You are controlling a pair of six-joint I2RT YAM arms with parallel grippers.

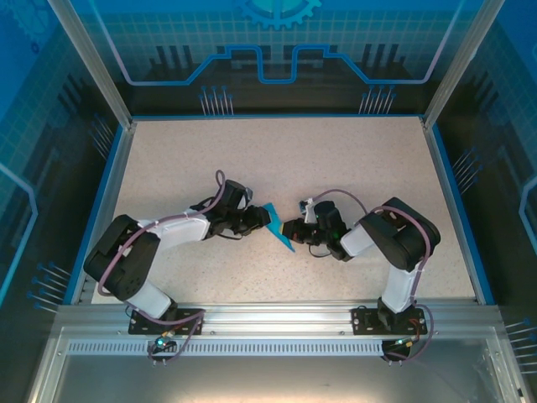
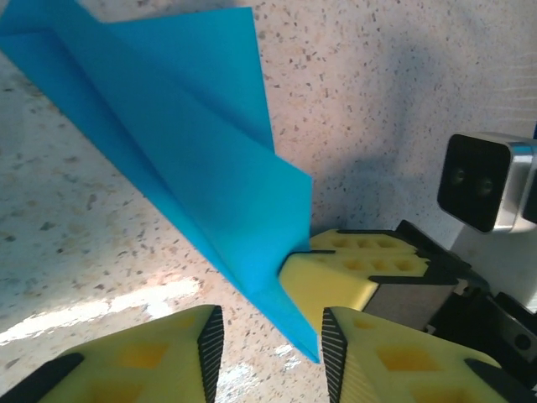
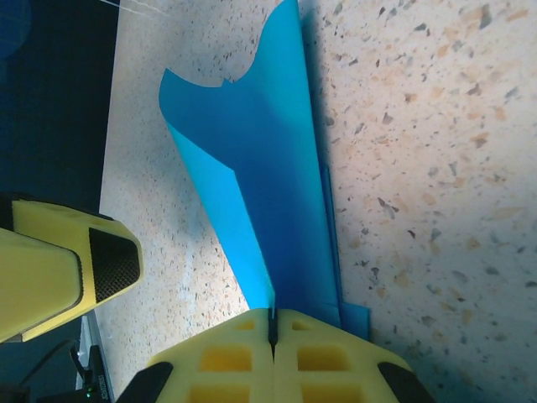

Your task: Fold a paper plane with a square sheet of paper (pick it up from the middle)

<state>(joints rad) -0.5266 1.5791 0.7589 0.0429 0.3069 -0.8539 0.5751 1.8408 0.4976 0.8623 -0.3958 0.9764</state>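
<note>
From above, the paper plane (image 1: 277,227) looks tiny and its folds are hard to see. In the left wrist view its far end is cut off at the picture's edge. The counter (image 1: 336,159) is pale with little specks, and blue walls (image 1: 268,50) stand around it. The plane is near the middle of the counter, between both grippers. The right gripper (image 3: 271,329) is pinched tight on its fold. The left gripper (image 2: 270,348) has its fingers apart, with nothing in the gap.
</note>
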